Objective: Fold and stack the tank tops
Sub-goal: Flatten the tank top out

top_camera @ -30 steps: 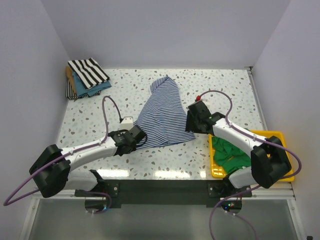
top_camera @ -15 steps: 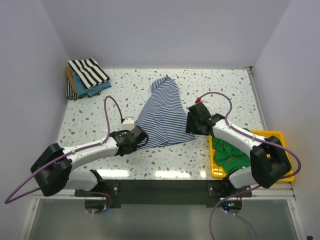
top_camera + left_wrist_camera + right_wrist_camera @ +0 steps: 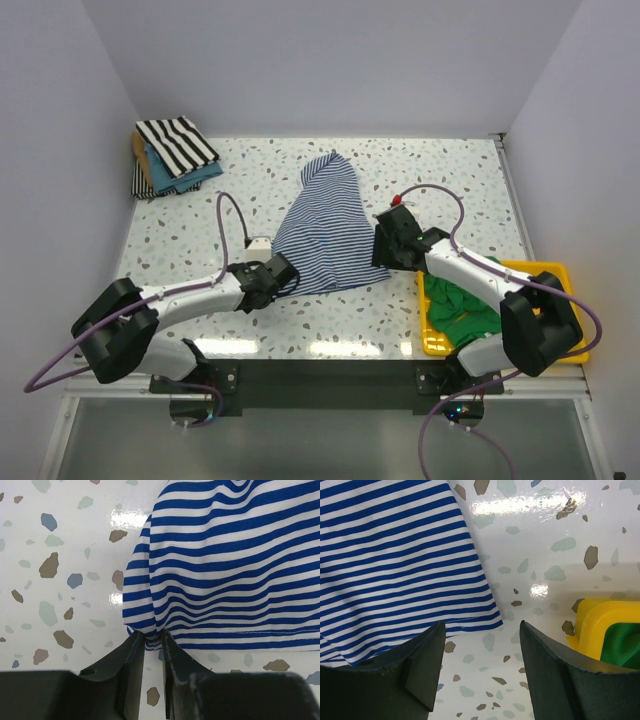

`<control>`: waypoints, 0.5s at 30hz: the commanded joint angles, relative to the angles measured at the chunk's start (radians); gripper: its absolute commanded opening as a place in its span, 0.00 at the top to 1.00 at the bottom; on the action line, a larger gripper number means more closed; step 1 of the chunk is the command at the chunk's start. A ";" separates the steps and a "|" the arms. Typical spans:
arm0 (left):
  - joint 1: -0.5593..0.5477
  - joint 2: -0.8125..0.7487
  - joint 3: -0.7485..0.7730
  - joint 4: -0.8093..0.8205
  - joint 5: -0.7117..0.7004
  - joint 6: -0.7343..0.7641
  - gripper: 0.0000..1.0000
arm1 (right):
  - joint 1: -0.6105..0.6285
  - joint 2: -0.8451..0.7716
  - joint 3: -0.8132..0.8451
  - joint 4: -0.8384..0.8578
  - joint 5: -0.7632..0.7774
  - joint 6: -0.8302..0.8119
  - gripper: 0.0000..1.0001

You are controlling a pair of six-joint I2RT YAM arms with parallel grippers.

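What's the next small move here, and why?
Probably lower the right pincer and close it on the near-right hem corner of the striped tank top: it hangs open over that corner, while the left pincer pinches the other corner.

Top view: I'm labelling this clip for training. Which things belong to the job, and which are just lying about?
Job: blue-striped tank top, corner pinched by the left gripper; green tank top; folded stack of tops; right gripper, open.
Lying about: yellow tray holding the green top; speckled table.
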 commanded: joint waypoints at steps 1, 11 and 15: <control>-0.008 0.017 0.003 0.052 -0.059 -0.007 0.76 | 0.003 -0.022 -0.005 0.020 0.005 0.000 0.36; -0.007 -0.006 0.060 0.015 -0.043 0.027 1.00 | 0.000 -0.028 -0.004 0.013 0.015 -0.005 0.36; -0.007 -0.081 0.202 -0.048 0.005 0.067 1.00 | 0.000 -0.017 0.003 0.005 0.032 -0.004 0.36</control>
